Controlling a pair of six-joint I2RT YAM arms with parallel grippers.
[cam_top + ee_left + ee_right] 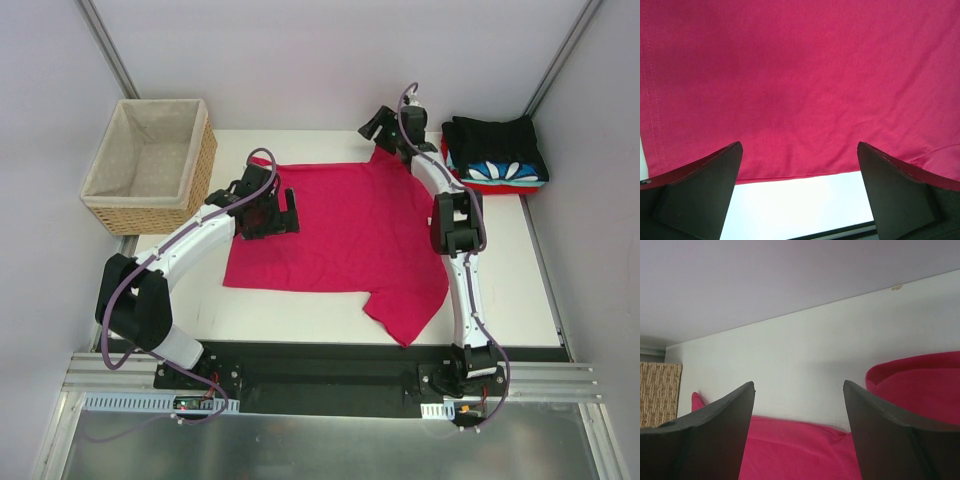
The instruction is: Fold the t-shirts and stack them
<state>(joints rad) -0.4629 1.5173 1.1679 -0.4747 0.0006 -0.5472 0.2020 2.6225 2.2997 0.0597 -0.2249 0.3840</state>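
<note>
A crimson-pink t-shirt (340, 230) lies spread flat on the white table (290, 310), with one sleeve pointing toward the near edge. My left gripper (291, 212) hovers over the shirt's left part. In the left wrist view it (799, 146) is open above the shirt (800, 75), with the shirt's edge and bare table (800, 200) between its fingers. My right gripper (369, 127) is at the shirt's far right corner. It (798, 384) is open with nothing in it, low over the cloth (790, 450). A raised fold (920, 385) lies to its right. Folded black, blue-white patterned and red shirts (495, 155) are stacked at the back right.
A woven wicker basket (150, 165) with a beige lining stands at the back left, on the table's corner, and its side shows in the right wrist view (657, 390). Grey walls close in the back and sides. The arms' bases sit on a black rail (320, 375) at the near edge.
</note>
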